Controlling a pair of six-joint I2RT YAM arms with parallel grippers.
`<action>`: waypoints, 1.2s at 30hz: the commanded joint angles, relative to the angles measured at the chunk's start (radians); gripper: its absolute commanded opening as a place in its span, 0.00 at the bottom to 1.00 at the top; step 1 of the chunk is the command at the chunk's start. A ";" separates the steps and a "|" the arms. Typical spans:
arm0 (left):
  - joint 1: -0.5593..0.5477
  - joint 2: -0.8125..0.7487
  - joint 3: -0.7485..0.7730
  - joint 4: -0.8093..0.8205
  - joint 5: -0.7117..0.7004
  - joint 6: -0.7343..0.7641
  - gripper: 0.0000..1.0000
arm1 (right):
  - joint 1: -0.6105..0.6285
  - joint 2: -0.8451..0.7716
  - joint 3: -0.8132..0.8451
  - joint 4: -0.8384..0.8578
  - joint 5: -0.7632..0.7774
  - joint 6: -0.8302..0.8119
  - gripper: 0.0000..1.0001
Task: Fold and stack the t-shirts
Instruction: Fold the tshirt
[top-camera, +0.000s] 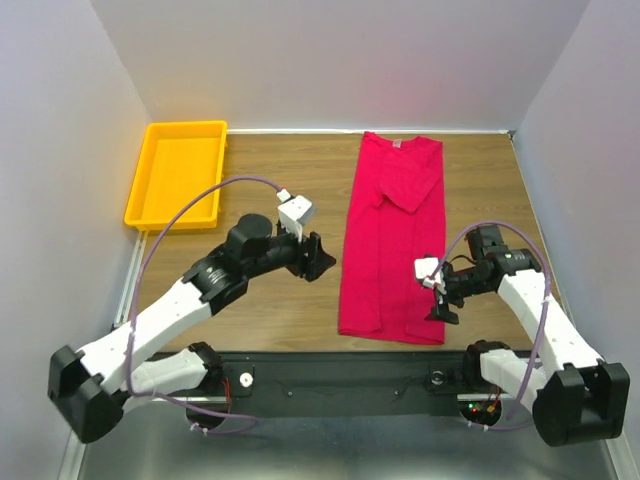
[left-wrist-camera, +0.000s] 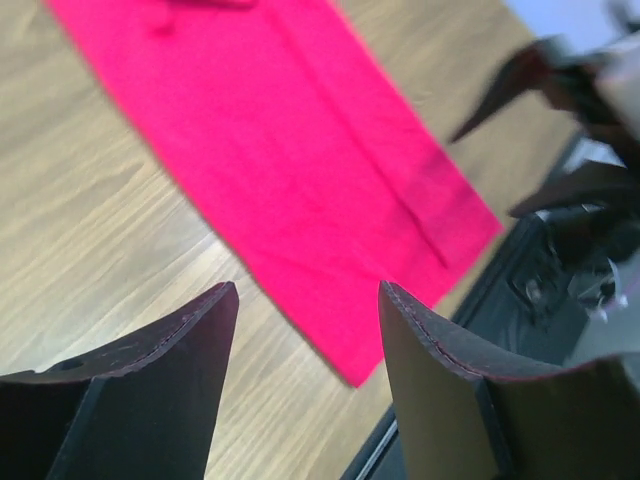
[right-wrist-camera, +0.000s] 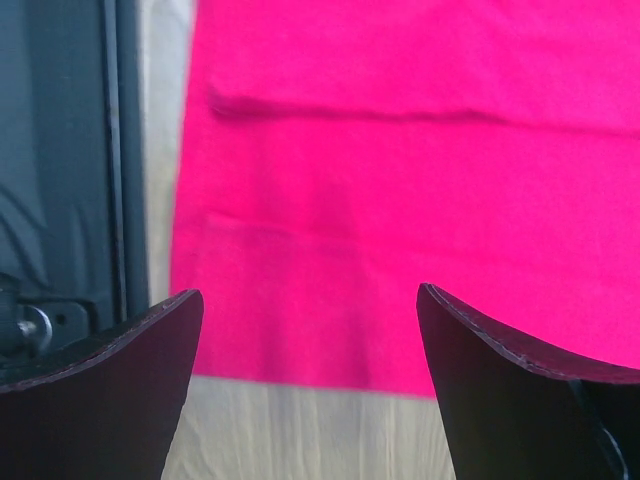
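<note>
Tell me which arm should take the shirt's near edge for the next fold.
Probably right: the right gripper, open, hangs at the shirt's near right corner; the left gripper, also open, is beside it over the table.

The soft, matt red cloth t-shirt (top-camera: 392, 250) lies on a smooth wood-grain table (top-camera: 480, 180); the yellow tray (top-camera: 180, 170) looks glossy plastic.

Left gripper (top-camera: 318, 258): jaws apart, empty, just left of crimson-red fabric t-shirt (top-camera: 392, 240).
Right gripper (top-camera: 440, 300): jaws wide, empty, at its near-right corner.
</note>
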 joint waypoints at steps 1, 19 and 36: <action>-0.086 -0.192 -0.075 0.074 -0.006 0.206 0.73 | 0.135 -0.035 -0.022 0.100 0.067 0.174 0.93; -0.476 -0.011 -0.227 0.121 0.009 0.949 0.75 | 0.178 0.000 0.026 0.079 0.199 0.235 0.92; -0.527 0.279 -0.205 0.216 0.032 1.032 0.62 | 0.155 -0.153 -0.075 0.212 0.271 0.441 0.91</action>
